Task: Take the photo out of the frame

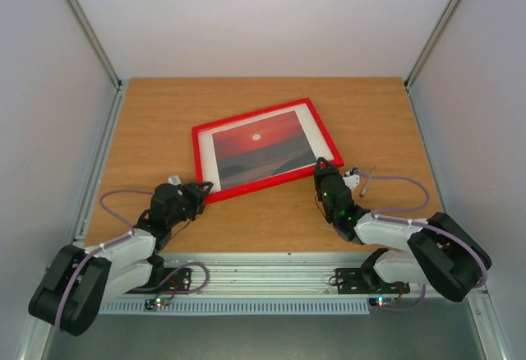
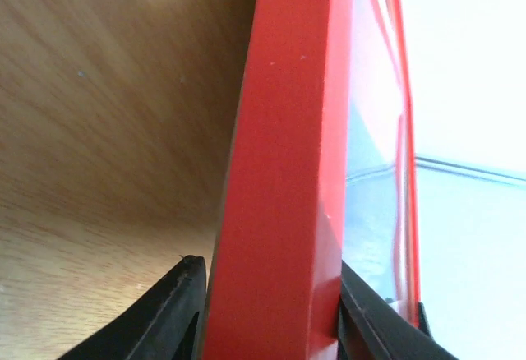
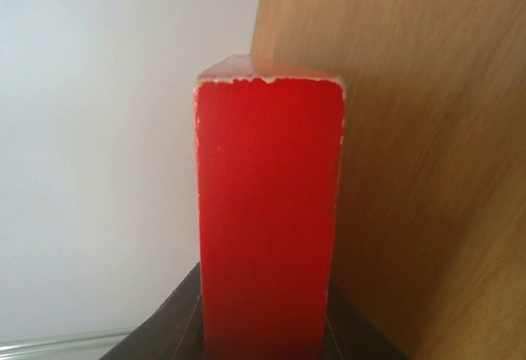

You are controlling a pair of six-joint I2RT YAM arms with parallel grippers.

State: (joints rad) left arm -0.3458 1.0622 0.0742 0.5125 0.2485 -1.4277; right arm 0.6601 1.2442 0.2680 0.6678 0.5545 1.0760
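Red frame edge fills both wrist views, and that settles the state of the grip. The left claw (image 1: 200, 189) is closed on the frame (image 1: 255, 114) at its near-left corner, its dark fingers (image 2: 177, 302) pressed against either side of the red bar (image 2: 279, 171). The right claw (image 1: 322, 167) is closed on the near-right corner, and the bar's end (image 3: 267, 212) stands between its fingers (image 3: 164, 339).

From above, the frame lies face up near the middle of the counter (image 1: 164, 113), turned so its long axis runs from about 8 o'clock to 2 o'clock. The two claws hold opposite ends of the near long edge. That edge is raised off the wood, at least at its right end.

The photo (image 1: 256, 150) is inside the frame, bordered by a white mat (image 1: 206, 163). It lies toward 1 o'clock from the left claw and toward 10 o'clock from the right, about equally far from each, so neither arm is clearly nearer.

I judge the removal not yet begun. With the print facing up, the way out is probably through the back, so the frame likely has to be turned over about that long axis.
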